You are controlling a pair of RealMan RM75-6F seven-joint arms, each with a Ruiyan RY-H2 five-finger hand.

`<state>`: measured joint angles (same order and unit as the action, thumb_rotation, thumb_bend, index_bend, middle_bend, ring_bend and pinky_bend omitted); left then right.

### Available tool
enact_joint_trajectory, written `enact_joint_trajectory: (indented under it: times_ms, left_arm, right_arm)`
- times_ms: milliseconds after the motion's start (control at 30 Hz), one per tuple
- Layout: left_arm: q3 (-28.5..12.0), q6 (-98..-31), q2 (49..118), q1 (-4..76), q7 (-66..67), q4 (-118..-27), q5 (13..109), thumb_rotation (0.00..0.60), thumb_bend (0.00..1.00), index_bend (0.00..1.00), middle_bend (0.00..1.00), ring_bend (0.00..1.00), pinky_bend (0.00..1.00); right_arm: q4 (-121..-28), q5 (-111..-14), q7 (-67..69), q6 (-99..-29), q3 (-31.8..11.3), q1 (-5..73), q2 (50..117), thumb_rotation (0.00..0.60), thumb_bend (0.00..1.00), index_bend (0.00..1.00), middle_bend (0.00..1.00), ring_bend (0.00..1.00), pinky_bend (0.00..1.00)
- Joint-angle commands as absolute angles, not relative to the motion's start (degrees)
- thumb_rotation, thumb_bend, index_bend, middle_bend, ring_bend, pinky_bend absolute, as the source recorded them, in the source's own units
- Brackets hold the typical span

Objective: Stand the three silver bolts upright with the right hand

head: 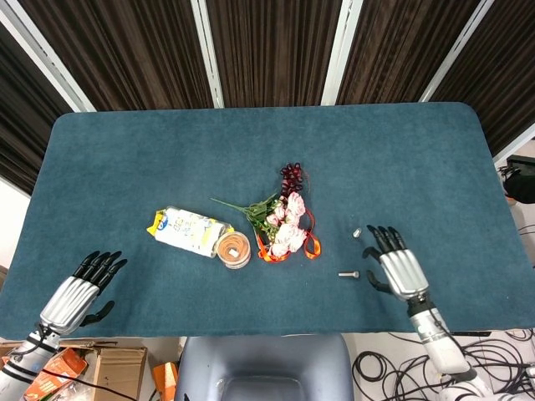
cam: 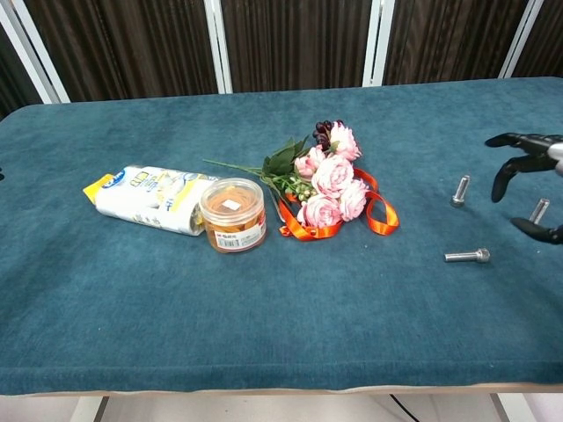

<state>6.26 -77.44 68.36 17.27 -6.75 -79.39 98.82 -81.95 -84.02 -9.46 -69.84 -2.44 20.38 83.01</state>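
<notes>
The right robot hand [head: 395,266], fingers spread and holding nothing, hovers at three o'clock of the lying bolt [head: 349,273].

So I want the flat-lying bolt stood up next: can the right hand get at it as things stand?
Probably yes. The lying bolt sits on bare cloth, apart from the other bolts and the flowers, and the right hand hovers open just beside it, with nothing between them.

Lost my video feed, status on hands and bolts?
Both hands empty: right hand open above the bolts, left hand open at table edge. Two bolts upright, third bolt lying flat. Nothing blocking.
</notes>
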Motion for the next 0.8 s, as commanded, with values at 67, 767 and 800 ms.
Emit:
enact_joint_trajectory:
  times_ms: [67, 767, 800]
  left_arm:
    - [6.40, -77.76, 68.33, 17.13, -6.95, -79.30, 99.06, 0.600, 0.37, 0.00, 0.00, 0.00, 0.00]
    - [6.47, -79.19, 67.94, 16.38, -8.69, -78.11, 99.22, 0.600, 0.37, 0.00, 0.00, 0.00, 0.00]
    - [6.46, -79.16, 67.96, 16.40, -8.74, -78.06, 99.21, 0.600, 0.37, 0.00, 0.00, 0.00, 0.00]
  right_arm:
    - [-86.97, -84.21, -23.97, -69.18, -1.76, 21.29, 86.16, 0.600, 0.36, 0.44, 0.03, 0.00, 0.00]
    - [-82.42, -74.27, -34.92, -64.53, -4.33, 24.09, 94.22, 0.600, 0.36, 0.46, 0.03, 0.00, 0.00]
    - [-82.32, -74.10, -34.86, -64.46, -4.33, 24.11, 94.18, 0.600, 0.36, 0.46, 0.03, 0.00, 0.00]
